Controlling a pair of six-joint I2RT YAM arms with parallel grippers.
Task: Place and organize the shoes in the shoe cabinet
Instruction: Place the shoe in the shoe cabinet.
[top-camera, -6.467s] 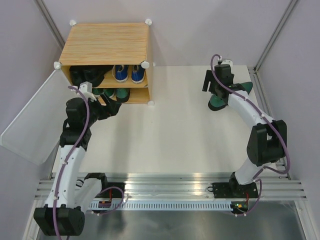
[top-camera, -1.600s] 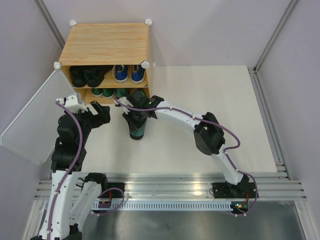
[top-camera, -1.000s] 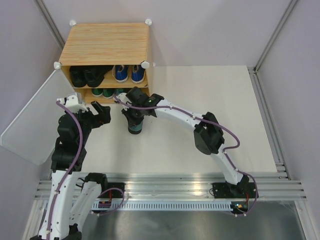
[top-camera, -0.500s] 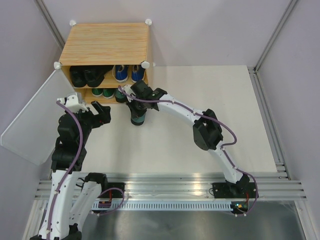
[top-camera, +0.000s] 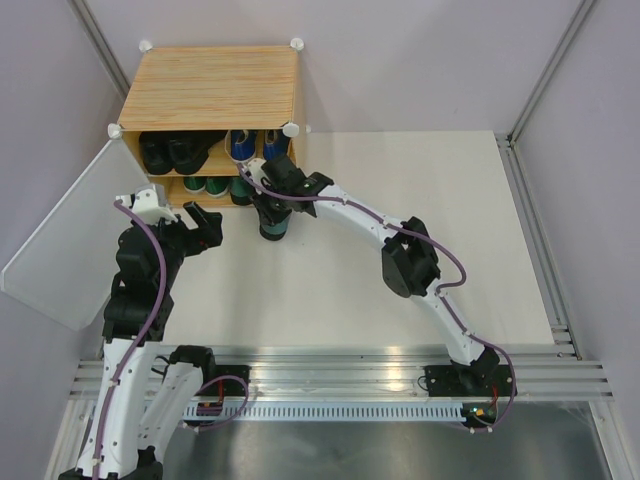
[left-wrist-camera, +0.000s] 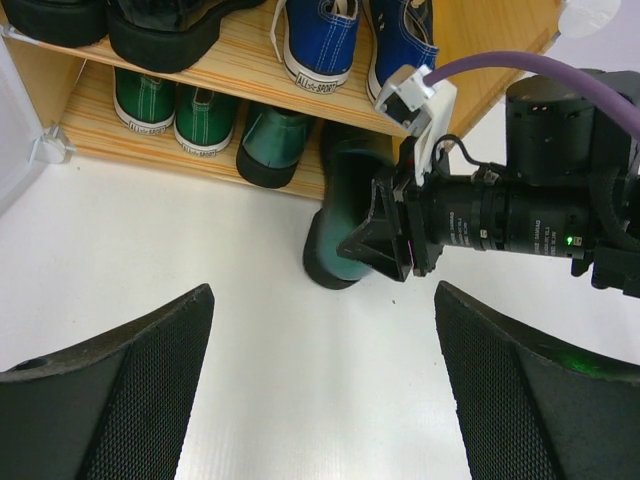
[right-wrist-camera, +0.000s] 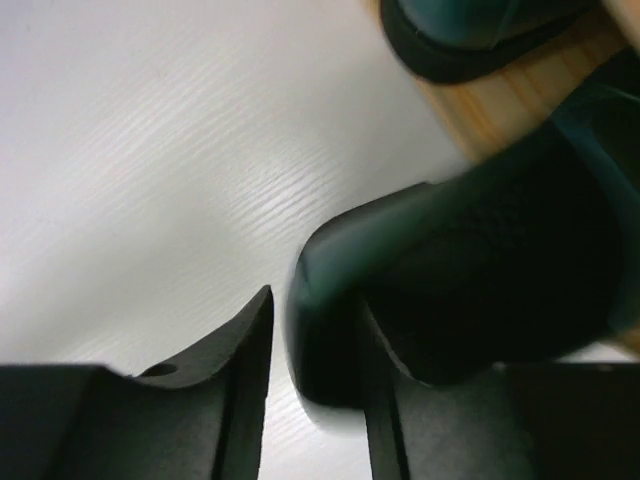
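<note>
My right gripper (top-camera: 272, 207) is opening at the heel of a glossy dark-green loafer (top-camera: 272, 229); one finger is inside the shoe and one outside (right-wrist-camera: 315, 335). The loafer (left-wrist-camera: 338, 235) is on the table in front of the shoe cabinet (top-camera: 210, 85), its toe at the lower shelf's opening. Its mate (left-wrist-camera: 272, 147) and the green sneakers (left-wrist-camera: 165, 100) are on the lower shelf. The black boots (left-wrist-camera: 150, 25) and blue sneakers (left-wrist-camera: 320, 45) are on the upper shelf. My left gripper (top-camera: 205, 222) is open and empty, facing the cabinet (left-wrist-camera: 325, 400).
The frosted door panel (top-camera: 65, 240) is swung open to the left, beside my left arm. The right arm (top-camera: 350, 215) stretches across the table's middle. Purple walls close in the back and both sides. A metal rail (top-camera: 340, 375) runs along the near edge.
My right arm carried the loafer from the table's far right across to the cabinet front and has pushed it toward the lower shelf. My left gripper pulled back from the cabinet, then stayed still.
</note>
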